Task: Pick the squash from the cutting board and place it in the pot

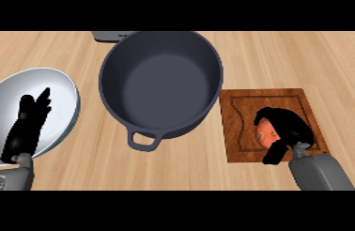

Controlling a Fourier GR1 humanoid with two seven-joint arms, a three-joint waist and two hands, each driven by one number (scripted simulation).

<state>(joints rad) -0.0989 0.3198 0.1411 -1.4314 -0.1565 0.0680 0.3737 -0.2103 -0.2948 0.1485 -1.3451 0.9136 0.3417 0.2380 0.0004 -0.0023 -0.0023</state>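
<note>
An orange-red squash [264, 133] lies on the brown wooden cutting board [244, 103] at the right, mostly hidden by my right hand [286, 127], whose fingers and thumb curl round it. The dark grey oval pot [161, 82] stands left of the board, with nothing inside and a loop handle [142, 141] facing me. My left hand [29, 124] stays open at the far left, fingers up, in front of a white plate.
A white plate [59, 91] lies at the left edge, partly behind my left hand. A grey object [111, 35] peeks out behind the pot at the top. Bare wooden counter [187, 169] runs along the front between my two forearms.
</note>
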